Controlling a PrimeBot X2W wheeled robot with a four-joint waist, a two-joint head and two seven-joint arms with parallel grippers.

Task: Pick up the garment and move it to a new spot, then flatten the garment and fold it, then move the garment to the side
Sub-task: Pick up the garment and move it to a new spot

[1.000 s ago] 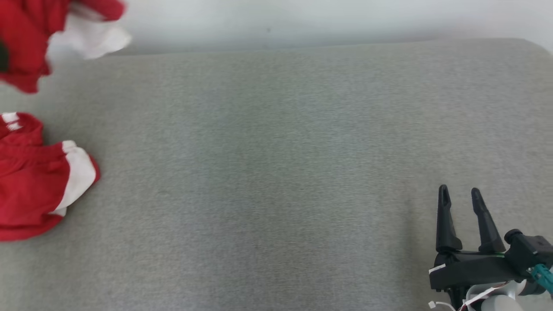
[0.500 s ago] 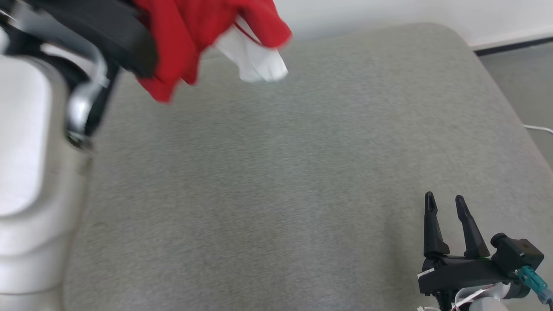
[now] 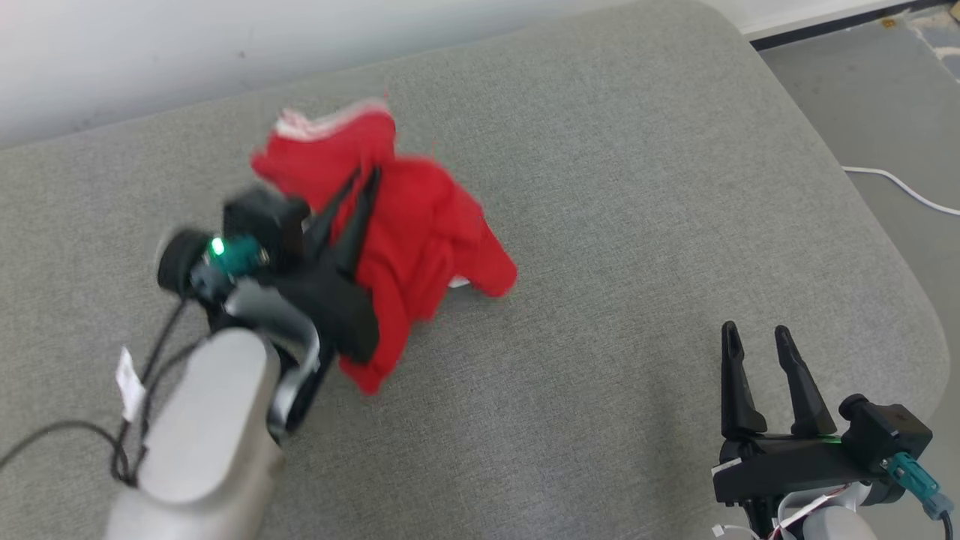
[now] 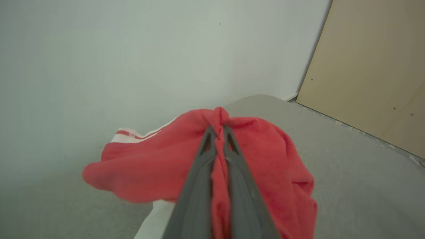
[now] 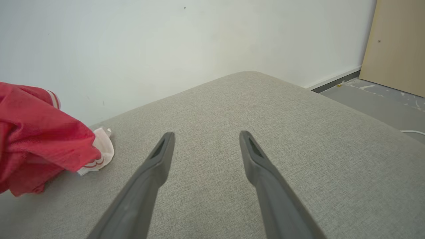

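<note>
Grey cushion [image 3: 637,247]; red garment [image 3: 427,225] tight between the left jaws.

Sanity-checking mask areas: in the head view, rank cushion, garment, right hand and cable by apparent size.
1. cushion
2. garment
3. right hand, which is near the camera and cut by the frame edge, so its size is unsure
4. cable, a thin line on the floor

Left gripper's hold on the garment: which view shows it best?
Left wrist view: the left gripper is shut on a bunch of the garment, close up. The head view blurs it; the right wrist view shows the garment's side.
</note>
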